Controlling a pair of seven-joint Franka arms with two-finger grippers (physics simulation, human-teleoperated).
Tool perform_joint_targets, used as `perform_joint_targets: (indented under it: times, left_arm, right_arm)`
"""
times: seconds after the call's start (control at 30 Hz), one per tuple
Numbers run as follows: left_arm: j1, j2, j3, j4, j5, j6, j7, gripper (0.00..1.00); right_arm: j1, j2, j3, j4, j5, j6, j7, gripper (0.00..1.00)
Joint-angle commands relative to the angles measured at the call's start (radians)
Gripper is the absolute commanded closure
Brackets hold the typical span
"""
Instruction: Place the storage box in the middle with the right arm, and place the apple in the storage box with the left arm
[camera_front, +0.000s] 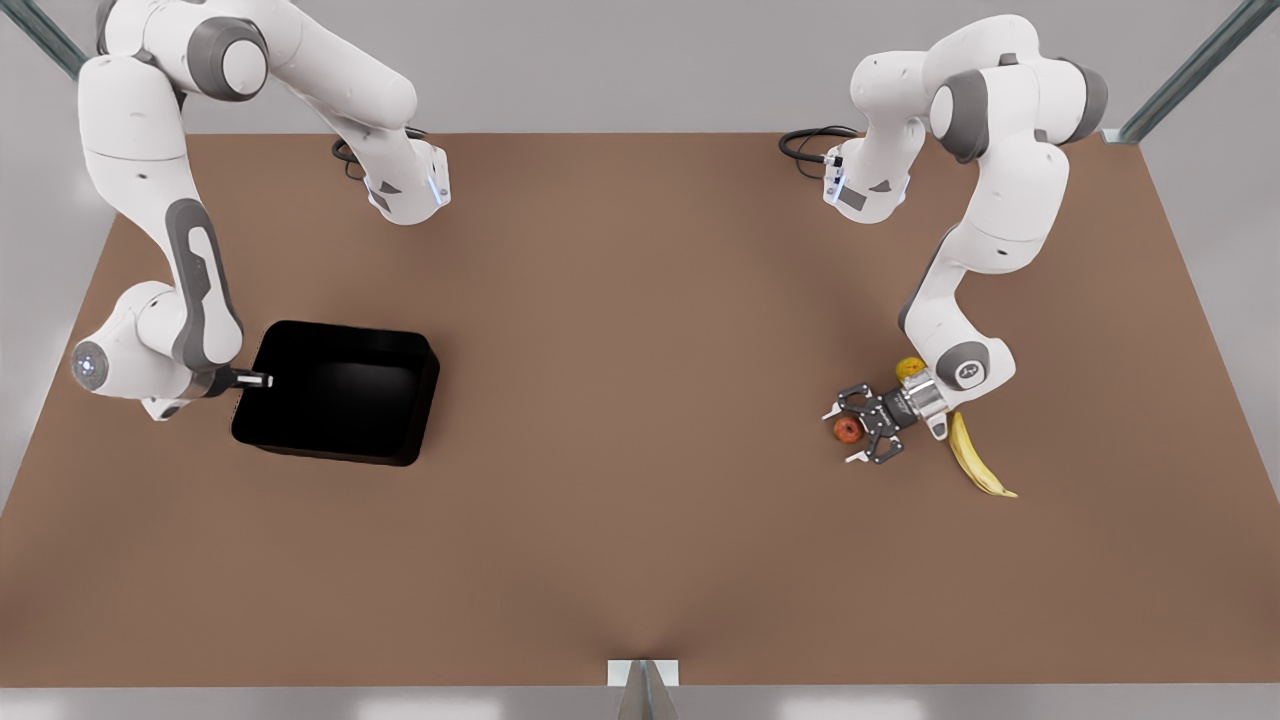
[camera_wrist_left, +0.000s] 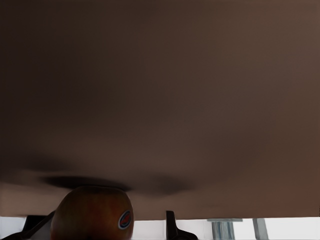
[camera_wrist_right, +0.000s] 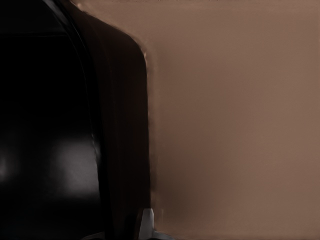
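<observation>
While the right claw (camera_front: 262, 380) pinches the storage box (camera_front: 340, 390) wall near the table's (camera_front: 640, 560) front-view left edge, the left claw (camera_front: 856, 430), spread apart around the apple (camera_front: 847, 430) near the opposite edge, could nudge it rolling away from the banana (camera_front: 975, 458).

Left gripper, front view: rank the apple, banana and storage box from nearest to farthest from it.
1. Apple: between the open fingers of the left gripper.
2. Banana: just behind the wrist, on the front view's right.
3. Storage box: far across, front view's left.
</observation>
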Motion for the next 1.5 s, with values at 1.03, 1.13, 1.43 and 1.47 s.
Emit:
perform_joint_targets:
  times: [1.03, 1.13, 1.43, 1.47]
  left_arm:
    - [0.035, 0.043, 0.006, -0.006, -0.102, -0.111, 0.02, 0.61]
    - [0.037, 0.043, 0.005, -0.006, -0.102, -0.111, 0.018, 0.67]
    - [0.038, -0.078, 0.012, 0.006, -0.007, -0.12, -0.077, 0.78]
    - [0.038, -0.095, 0.012, 0.028, 0.044, -0.12, -0.081, 0.78]
  right_arm:
    - [0.705, 0.238, 0.201, 0.617, 0.258, -0.177, 0.411, 0.0]
    - [0.679, 0.176, 0.198, 0.666, 0.402, -0.33, 0.416, 0.0]
    - [0.248, -0.581, 0.18, 0.118, -0.022, -0.388, 0.339, 0.0]
    - [0.236, -0.72, 0.175, -0.046, 0.011, -0.298, 0.335, 0.0]
